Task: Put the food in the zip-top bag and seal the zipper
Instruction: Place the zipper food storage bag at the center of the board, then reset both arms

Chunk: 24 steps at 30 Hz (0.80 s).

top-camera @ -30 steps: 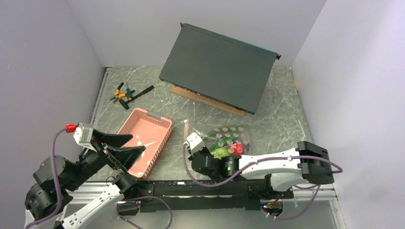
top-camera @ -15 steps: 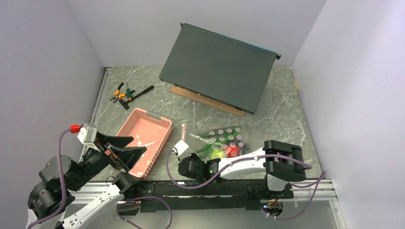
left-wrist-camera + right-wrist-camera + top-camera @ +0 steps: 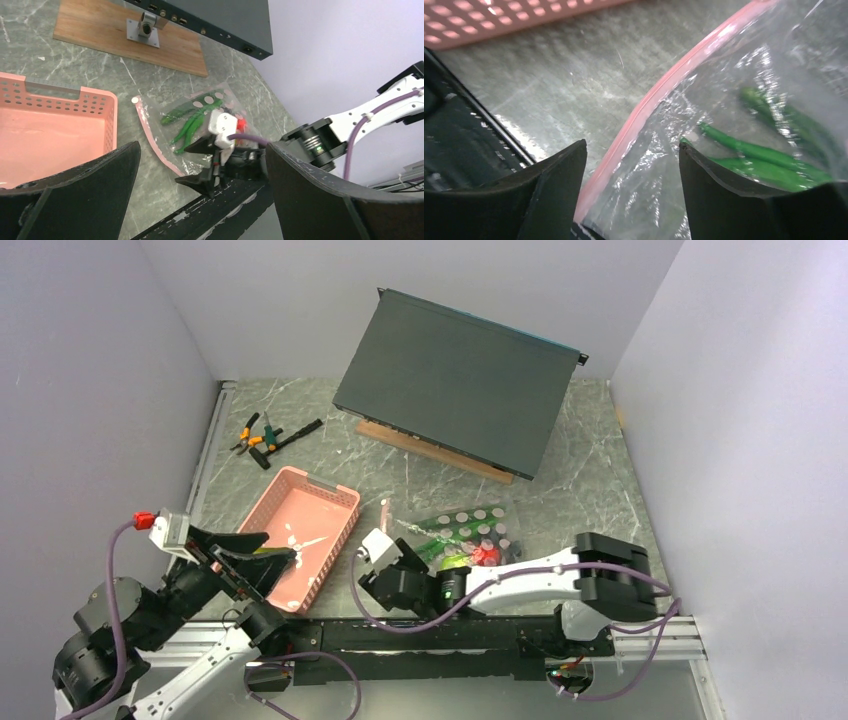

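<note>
The zip-top bag (image 3: 470,530) lies flat on the table, right of the pink basket. Inside it are the food pieces: long green peppers (image 3: 749,150), a green apple (image 3: 455,562) and a red piece (image 3: 487,555). The pink zipper (image 3: 649,105) runs along the bag's left edge. My right gripper (image 3: 633,145) is open, low over the table, its jaws astride the near end of the zipper and the clear plastic. It also shows in the left wrist view, where the right gripper (image 3: 197,165) is beside the bag (image 3: 200,117). My left gripper (image 3: 255,552) hangs open and empty over the basket's near corner.
The pink slotted basket (image 3: 335,495) is left of the bag. A dark flat panel (image 3: 455,380) on a wooden board (image 3: 430,452) fills the back. Orange-handled pliers (image 3: 258,435) lie at the back left. A black rail (image 3: 430,635) borders the near table edge, close under my right gripper.
My right gripper was shut on the zipper and slid left along it toward the near end; now its jaws have opened. My left arm has sunk slightly, still open.
</note>
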Each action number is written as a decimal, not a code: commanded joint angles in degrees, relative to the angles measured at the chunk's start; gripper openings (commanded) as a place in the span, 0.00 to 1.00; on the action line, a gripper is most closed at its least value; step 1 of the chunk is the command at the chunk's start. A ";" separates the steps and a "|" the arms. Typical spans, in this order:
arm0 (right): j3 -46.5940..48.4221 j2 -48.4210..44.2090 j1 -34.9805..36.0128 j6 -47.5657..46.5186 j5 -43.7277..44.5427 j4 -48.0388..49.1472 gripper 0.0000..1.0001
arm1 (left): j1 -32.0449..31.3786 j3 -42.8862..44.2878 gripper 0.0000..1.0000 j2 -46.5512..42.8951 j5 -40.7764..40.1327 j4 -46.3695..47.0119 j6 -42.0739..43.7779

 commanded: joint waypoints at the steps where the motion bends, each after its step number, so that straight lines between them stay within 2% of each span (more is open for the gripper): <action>1: 3.77 -10.65 -0.10 -3.38 -0.86 -3.63 0.73 | 0.17 0.91 1.00 -1.68 -2.81 0.95 -1.63; 5: 5.96 -19.97 -0.09 -8.01 -0.16 -6.95 0.85 | 0.12 1.98 1.00 -1.61 -4.19 1.38 -2.05; 7: 7.35 -24.72 -0.03 -11.70 1.05 -7.78 0.98 | 0.15 3.78 1.00 -0.80 -5.97 0.96 -1.96; 8: 8.48 -26.75 -0.05 -13.47 1.67 -8.39 0.99 | 0.13 4.90 1.00 -0.35 -7.01 0.76 -1.86; 12: 17.31 -31.19 0.04 -21.22 6.59 -12.16 1.00 | 0.17 9.83 1.00 2.24 -9.46 1.68 0.45; 17: 28.27 -32.95 0.05 -27.39 17.14 -14.73 1.00 | 0.15 16.59 1.00 5.83 -11.35 4.02 4.04; 24: 31.56 -38.22 -0.01 -36.62 26.14 -5.99 1.00 | 0.18 21.33 1.00 8.51 -12.62 8.02 7.13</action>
